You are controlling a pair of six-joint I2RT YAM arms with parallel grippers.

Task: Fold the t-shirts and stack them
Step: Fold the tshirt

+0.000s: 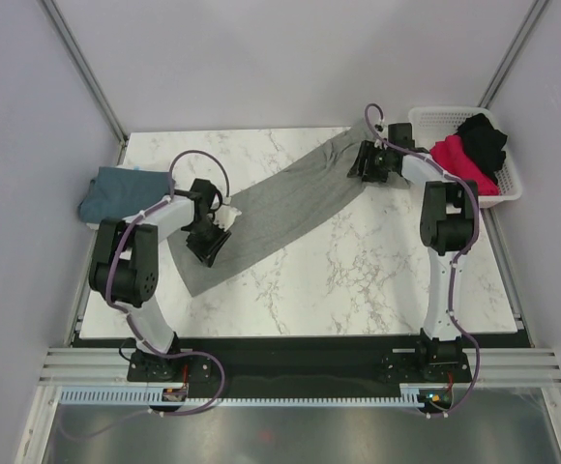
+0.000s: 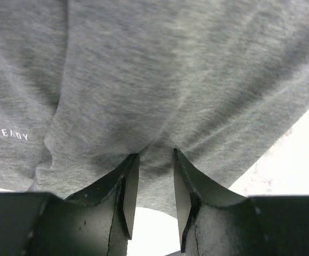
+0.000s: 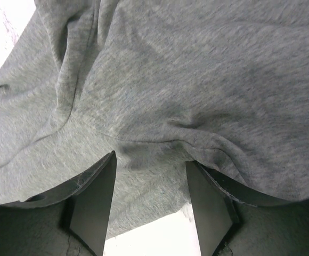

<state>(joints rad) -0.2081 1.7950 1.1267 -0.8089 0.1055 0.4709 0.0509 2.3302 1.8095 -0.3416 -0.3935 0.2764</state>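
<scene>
A heather grey t-shirt (image 1: 280, 208) lies as a long diagonal band on the marble table, from front left to back right. My left gripper (image 1: 205, 249) is at its front-left end. In the left wrist view the jaws (image 2: 152, 160) stand narrowly apart over puckered grey cloth (image 2: 160, 80), with small white logo lettering (image 2: 5, 133) at the left. My right gripper (image 1: 363, 162) is at the back-right end. In the right wrist view its jaws (image 3: 150, 160) stand wide apart over wrinkled grey cloth (image 3: 186, 69), some of it draped on the right finger.
A folded teal-blue t-shirt (image 1: 116, 193) lies at the table's left edge, just behind my left arm. A white basket (image 1: 511, 188) at the back right holds a magenta-pink t-shirt (image 1: 459, 159) and a black one (image 1: 484, 140). Grey walls enclose the table.
</scene>
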